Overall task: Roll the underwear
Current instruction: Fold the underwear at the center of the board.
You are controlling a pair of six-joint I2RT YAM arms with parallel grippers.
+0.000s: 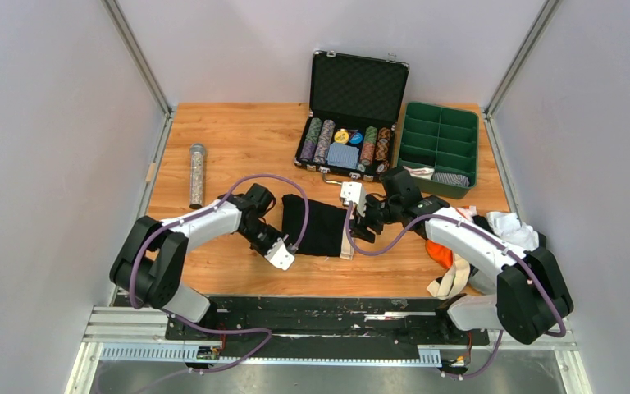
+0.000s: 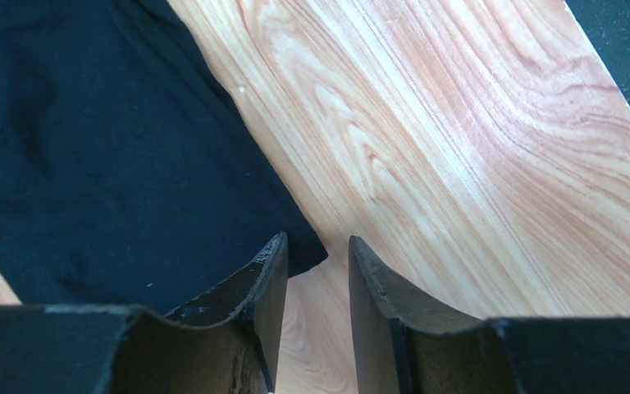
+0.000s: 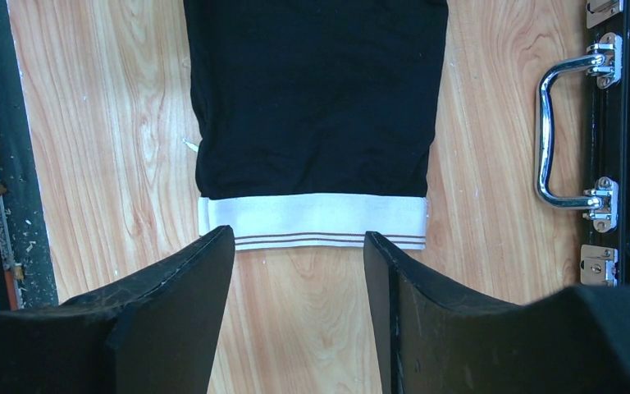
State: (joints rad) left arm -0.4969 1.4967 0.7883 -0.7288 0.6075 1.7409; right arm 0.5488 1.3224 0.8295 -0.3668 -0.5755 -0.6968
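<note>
A plain black underwear (image 1: 316, 223) lies flat in the middle of the wooden table, its white waistband (image 3: 312, 220) on the right side. My left gripper (image 1: 277, 244) (image 2: 317, 242) hovers at the cloth's near left corner (image 2: 299, 250), jaws a narrow gap apart with the cloth's corner between them. My right gripper (image 1: 361, 227) (image 3: 299, 234) faces the waistband from the right, open, both fingertips just over its edge. More underwear, white (image 1: 510, 226), orange (image 1: 440, 253) and beige (image 1: 453, 283), is heaped beside the right arm.
A green compartment tray (image 1: 439, 135) at the back right holds a striped roll (image 1: 451, 178) and a white piece (image 1: 418, 172). An open black case of poker chips (image 1: 353, 123) stands behind the cloth, its metal handle (image 3: 545, 135) close to my right gripper. A clear tube (image 1: 197, 175) lies at the left.
</note>
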